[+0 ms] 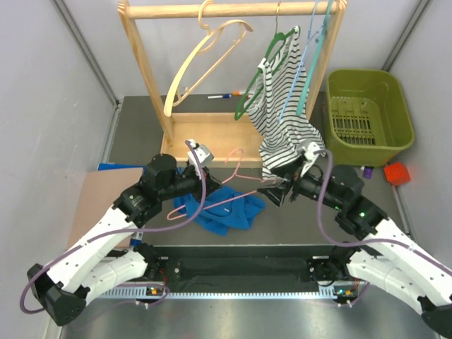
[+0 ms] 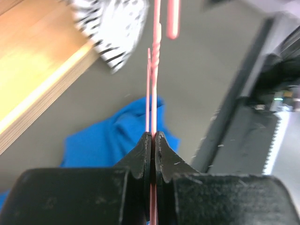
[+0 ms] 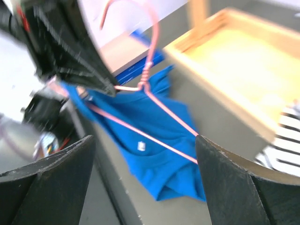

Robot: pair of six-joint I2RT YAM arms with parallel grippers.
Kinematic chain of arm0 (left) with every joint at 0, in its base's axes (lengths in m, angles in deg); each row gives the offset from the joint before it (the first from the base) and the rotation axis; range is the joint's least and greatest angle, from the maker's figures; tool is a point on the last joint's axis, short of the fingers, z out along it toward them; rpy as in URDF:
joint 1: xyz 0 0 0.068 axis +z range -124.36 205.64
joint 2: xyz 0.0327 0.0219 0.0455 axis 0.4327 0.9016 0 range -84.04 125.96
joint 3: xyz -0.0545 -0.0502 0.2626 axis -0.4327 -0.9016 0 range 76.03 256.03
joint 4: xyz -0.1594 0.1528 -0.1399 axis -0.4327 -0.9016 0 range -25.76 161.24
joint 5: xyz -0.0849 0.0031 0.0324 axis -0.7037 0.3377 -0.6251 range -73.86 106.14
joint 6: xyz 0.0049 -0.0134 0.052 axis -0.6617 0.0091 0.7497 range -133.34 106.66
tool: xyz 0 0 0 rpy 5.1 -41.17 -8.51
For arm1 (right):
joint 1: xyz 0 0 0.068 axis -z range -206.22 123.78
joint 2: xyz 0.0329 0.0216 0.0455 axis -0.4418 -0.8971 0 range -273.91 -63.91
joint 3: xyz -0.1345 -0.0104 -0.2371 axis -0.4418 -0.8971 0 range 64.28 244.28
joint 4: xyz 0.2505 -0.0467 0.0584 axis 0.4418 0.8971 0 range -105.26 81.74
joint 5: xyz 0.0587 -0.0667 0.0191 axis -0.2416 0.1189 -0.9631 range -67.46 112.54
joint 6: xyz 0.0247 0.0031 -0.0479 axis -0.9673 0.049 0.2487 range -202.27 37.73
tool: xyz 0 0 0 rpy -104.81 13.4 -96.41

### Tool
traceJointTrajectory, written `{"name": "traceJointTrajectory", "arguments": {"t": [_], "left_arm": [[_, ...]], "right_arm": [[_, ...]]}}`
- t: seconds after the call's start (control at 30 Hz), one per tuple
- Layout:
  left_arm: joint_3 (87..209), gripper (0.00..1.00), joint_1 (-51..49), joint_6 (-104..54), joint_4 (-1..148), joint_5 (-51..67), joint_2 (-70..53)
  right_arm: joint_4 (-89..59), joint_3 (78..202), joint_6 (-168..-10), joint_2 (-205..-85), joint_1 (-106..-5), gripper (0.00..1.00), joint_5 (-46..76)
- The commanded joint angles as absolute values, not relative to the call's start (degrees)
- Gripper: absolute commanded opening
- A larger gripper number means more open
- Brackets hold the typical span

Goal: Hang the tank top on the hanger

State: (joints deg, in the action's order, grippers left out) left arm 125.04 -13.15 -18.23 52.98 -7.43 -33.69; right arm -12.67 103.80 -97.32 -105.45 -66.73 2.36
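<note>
Table: dark grey, carrying the rack toward its far side.
Rack: wooden frame with a flat base and a top rail.
Basket: green, just right of the rack.
Striped top: hangs from the rack's rail, on its right half.
Tank top: blue, crumpled on the table in front of the rack's base.
Hanger: pink wire, in front of the rack's base and over the tank top, with its hook toward the rack.
Left gripper: in front of the rack's base, pinched tight on the hanger's wire.
Right gripper: below the rack's striped top, fingers spread wide with the hanger's wire between them.
</note>
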Motion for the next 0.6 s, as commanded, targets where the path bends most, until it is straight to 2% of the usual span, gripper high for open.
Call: {"name": "traceJointTrajectory", "arguments": {"t": [0.0, 0.13, 0.23, 0.4, 0.57], "left_arm": [[121.8, 0.0, -13.1, -15.9, 51.5, 5.5, -41.0], [115.9, 0.0, -13.0, -16.7, 56.6, 10.4, -46.9], [116.2, 0.0, -13.0, -17.0, 55.4, 12.5, -48.5], [115.2, 0.0, -12.9, -16.9, 56.0, 14.6, -50.7], [114.9, 0.0, -12.9, -17.2, 55.9, 14.0, -50.7]], "right_arm": [[-5.3, 104.7, -100.0, -98.6, -65.9, 0.84, 16.4], [-7.8, 98.0, -105.1, -97.0, -66.3, 0.79, 13.3], [-14.1, 93.0, -108.3, -100.5, -69.4, 0.76, 13.0], [-27.5, 90.0, -112.0, -114.5, -77.7, 0.75, 19.9], [-35.5, 92.2, -115.3, -130.0, -78.9, 0.76, 22.2]]}}
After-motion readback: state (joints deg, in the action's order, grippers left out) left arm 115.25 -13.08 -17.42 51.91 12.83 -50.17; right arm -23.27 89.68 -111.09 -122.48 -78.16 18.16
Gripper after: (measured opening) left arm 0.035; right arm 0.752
